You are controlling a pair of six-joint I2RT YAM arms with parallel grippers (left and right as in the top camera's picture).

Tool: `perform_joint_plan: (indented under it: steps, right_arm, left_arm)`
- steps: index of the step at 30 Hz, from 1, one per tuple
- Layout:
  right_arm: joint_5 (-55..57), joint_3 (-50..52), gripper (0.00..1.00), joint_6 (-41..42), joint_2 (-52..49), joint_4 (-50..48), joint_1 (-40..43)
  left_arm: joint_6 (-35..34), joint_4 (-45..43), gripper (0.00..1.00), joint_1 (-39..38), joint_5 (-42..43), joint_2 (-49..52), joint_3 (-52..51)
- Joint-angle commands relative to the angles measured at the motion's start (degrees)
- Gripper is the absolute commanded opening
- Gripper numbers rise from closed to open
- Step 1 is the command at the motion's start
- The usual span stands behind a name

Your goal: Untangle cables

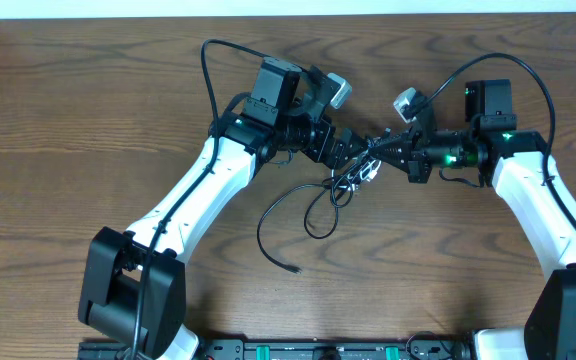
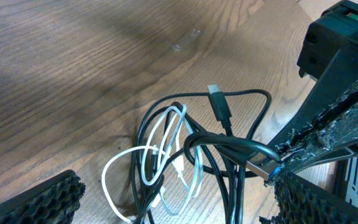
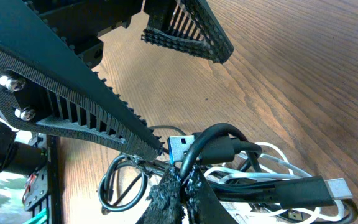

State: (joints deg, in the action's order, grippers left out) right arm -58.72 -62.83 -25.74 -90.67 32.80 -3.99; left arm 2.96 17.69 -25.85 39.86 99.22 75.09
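Between the pressed-together fingertips of the right gripper (image 3: 180,179), a black cable (image 3: 219,135) is pinched just behind its blue-tongued plug (image 3: 179,147). Beneath that grip, the tangled cables (image 2: 191,168), a white cable (image 2: 122,155) among them, hang in the air near the widely spread left gripper (image 2: 179,202).

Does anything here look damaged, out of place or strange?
The thin black and white cables hang tangled in one clump above the brown wooden table. Odder is the right gripper: the black padding at its tips looks ragged and frayed where it pinches a black cable.
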Motion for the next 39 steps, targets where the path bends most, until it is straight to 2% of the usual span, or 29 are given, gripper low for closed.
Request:
perform_joint_plan:
  steps: [1, 17, 25, 30, 39]
  right_arm:
    - [-2.01, -0.11, 0.01, 0.39, 1.16, 0.07, -0.24]
    - [-5.53, -0.11, 0.01, -0.94, 1.16, 0.42, -0.24]
    - [-6.88, -0.11, 0.01, -1.16, 1.16, 0.37, -0.24]
    - [-10.1, -0.11, 0.01, -2.14, 1.16, 0.17, -0.24]
    - [-10.64, -0.11, 0.01, -2.19, 1.16, -0.26, -0.22]
  left_arm:
    - [-0.26, 0.04, 0.99, 0.04, -0.92, 0.46, 0.9]
    - [-0.74, -0.13, 0.98, -0.39, -0.85, 2.38, 0.9]
    - [-0.68, -2.97, 0.99, -4.59, -0.98, 2.86, 0.9]
    - [-0.7, -2.38, 0.99, -6.43, -4.9, 3.67, 0.9]
    - [-0.7, -1.4, 0.99, -6.51, -6.73, 3.69, 0.9]
